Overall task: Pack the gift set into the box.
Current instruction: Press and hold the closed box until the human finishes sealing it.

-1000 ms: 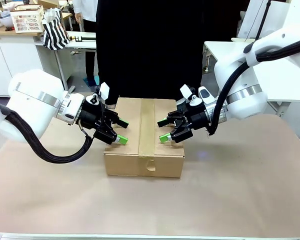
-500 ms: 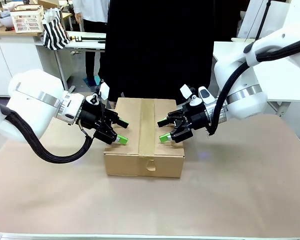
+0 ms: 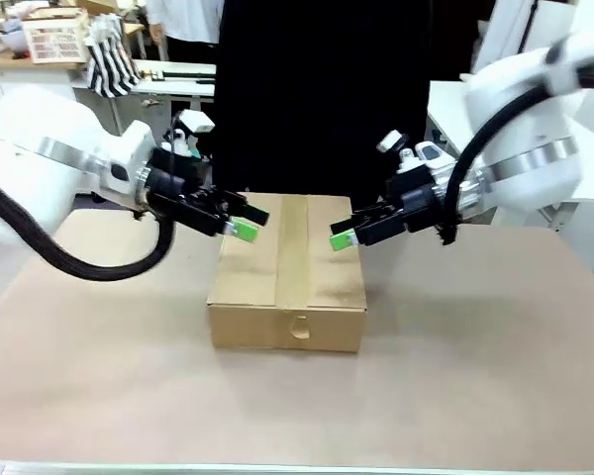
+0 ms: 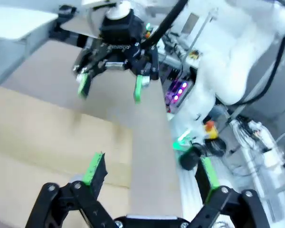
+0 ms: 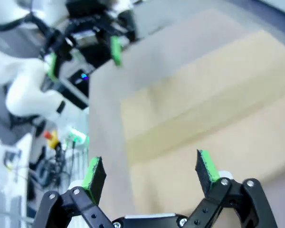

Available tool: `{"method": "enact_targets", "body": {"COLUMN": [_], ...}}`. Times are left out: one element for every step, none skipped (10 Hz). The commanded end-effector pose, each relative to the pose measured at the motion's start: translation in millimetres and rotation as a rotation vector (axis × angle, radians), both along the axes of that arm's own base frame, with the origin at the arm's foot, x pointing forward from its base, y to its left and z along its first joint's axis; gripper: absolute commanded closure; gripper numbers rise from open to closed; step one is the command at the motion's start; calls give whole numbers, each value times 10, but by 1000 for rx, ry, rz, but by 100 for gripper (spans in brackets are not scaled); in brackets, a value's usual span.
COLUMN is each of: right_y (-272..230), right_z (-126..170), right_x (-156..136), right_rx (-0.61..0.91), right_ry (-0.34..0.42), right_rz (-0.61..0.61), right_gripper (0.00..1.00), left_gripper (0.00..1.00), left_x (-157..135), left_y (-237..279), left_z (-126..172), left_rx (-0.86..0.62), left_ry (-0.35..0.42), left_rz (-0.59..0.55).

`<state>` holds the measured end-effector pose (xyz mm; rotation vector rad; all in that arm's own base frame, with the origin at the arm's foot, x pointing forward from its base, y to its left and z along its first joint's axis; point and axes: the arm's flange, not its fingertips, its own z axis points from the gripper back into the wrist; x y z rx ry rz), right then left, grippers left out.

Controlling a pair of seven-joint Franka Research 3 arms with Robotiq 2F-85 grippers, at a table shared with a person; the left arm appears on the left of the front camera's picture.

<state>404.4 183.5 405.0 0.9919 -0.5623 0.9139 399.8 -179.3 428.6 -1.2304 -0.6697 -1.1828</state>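
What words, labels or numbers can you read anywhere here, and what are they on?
None can be read.
The box: plain brown cardboard with tape, no print showing.
The right gripper: a pale marking on its black body in the left wrist view, too blurred to read.

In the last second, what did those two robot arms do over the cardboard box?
Both arms lifted away from the box. The left gripper rose off the lid on its own side and the right gripper rose off the lid on its side; both now hang above the top, open and holding nothing. The box stayed where it was, closed and taped, and the person still stands behind it.
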Motion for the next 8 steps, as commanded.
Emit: {"method": "enact_targets", "body": {"right_y": [-729, -1117, -1500, -1884, -2194, -2253, -2063, -2063], "right_z": [444, 528, 564, 534, 411, 246, 716, 716], "right_x": [-470, -610, -734, -848, -950, -923, -511, -511], "right_rx": [-53, -34, 31, 137, 230, 219, 114, 114], "right_ry": [146, 177, 206, 206, 197, 167, 207, 207], "right_rz": [-273, -375, -490, -570, -605, -664, -587, -587], "right_gripper": [0, 0, 0, 0, 0, 0, 0, 0], "left_gripper": [0, 0, 0, 0, 0, 0, 0, 0], "left_x": [-348, -480, -581, -723, -890, -1000, -963, -824], "left_y": [682, 997, 1364, 1718, 2064, 2183, 2135, 2210], "left_z": [248, 262, 212, 83, -139, -345, -518, -156], "left_rx": [81, 91, 70, 15, -58, -96, -94, -30], "left_ry": [219, 275, 350, 394, 450, 458, 426, 448], "left_rz": [55, 34, 109, 209, 332, 387, 465, 324]}}
